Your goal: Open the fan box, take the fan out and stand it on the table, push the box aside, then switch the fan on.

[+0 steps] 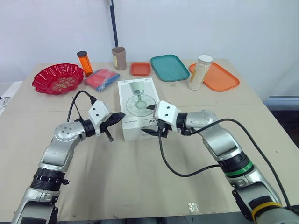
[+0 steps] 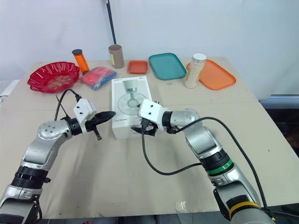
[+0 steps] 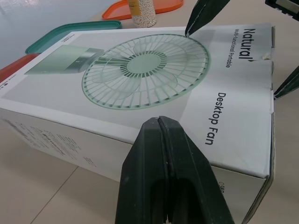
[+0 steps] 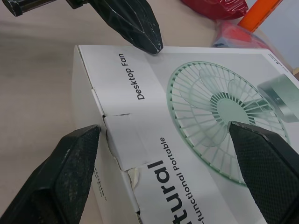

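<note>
The white cardboard fan box (image 1: 135, 100) lies shut. The left end effector (image 1: 120, 115), fingers together, is at its 8 o'clock edge. The right end effector (image 1: 148, 120), fingers apart, is at 5 o'clock.

both arms reach forward with elbows bent, their grippers turned inward toward each other. the left gripper (image 1: 120, 116) has its fingers pressed together; the right gripper (image 1: 147, 120) is spread wide.

Tan table (image 1: 140, 186) spread across the centre under soft, even light; plain white wall (image 1: 224, 23) ran behind its far edge from 10 to 2 o'clock, dark pole (image 1: 113, 23) stood against it at 12, grey floor (image 1: 290, 120) showed at 3.
</note>
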